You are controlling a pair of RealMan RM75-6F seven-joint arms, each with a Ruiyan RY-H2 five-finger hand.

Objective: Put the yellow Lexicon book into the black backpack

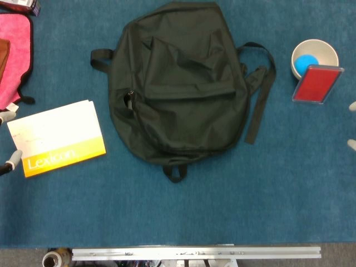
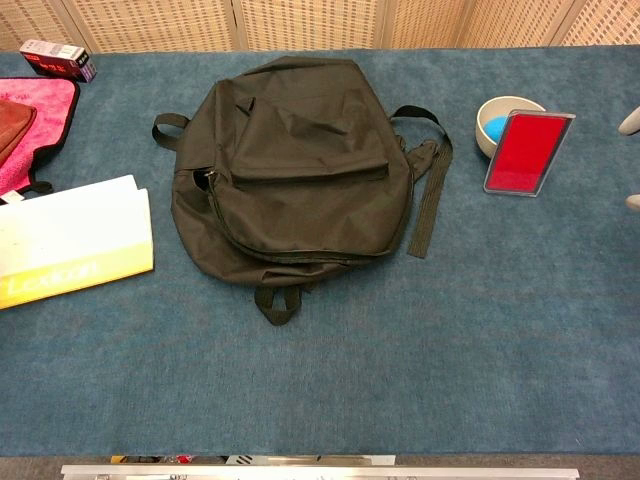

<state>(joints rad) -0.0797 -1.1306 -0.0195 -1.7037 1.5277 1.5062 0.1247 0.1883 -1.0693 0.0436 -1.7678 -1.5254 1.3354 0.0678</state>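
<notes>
**while the backpack is lying unzipped, the book is waiting at the left edge**

though nothing is being lifted yet, everything is sitting where a start would find it. nearest the front, the blue table cloth [image 1: 183, 217] is stretching bare toward the metal rail. a little further in, the yellow lexicon book [image 1: 58, 137] is lying flat on the cloth, yellow title band facing the near side, well apart from the bag. it is sitting at the far left, i'd judge so that the left arm can get to it first.

the left hand [image 1: 10, 139] is barely showing in the head view: a couple of pale fingertips are poking in at the frame edge, just beside or touching the book's left side. i cannot tell whether they are gripping it or how far apart the fingers are. the right hand [image 1: 352, 125] is showing only as pale tips at the right edge, hanging near nothing; its fingers i cannot read either.

in the middle, the black backpack [image 1: 178, 89] is lying flat on its back, straps trailing to the right, and its main zip is looking open, so i'd guess it needs no unzipping before the book can go in.

further right, a white bowl [image 2: 505, 118] holding something blue is sitting with a red case [image 2: 527, 153] leaning against it. far left, a pink cloth [image 2: 40, 125] is lying beside a small box [image 2: 58, 58].
</notes>
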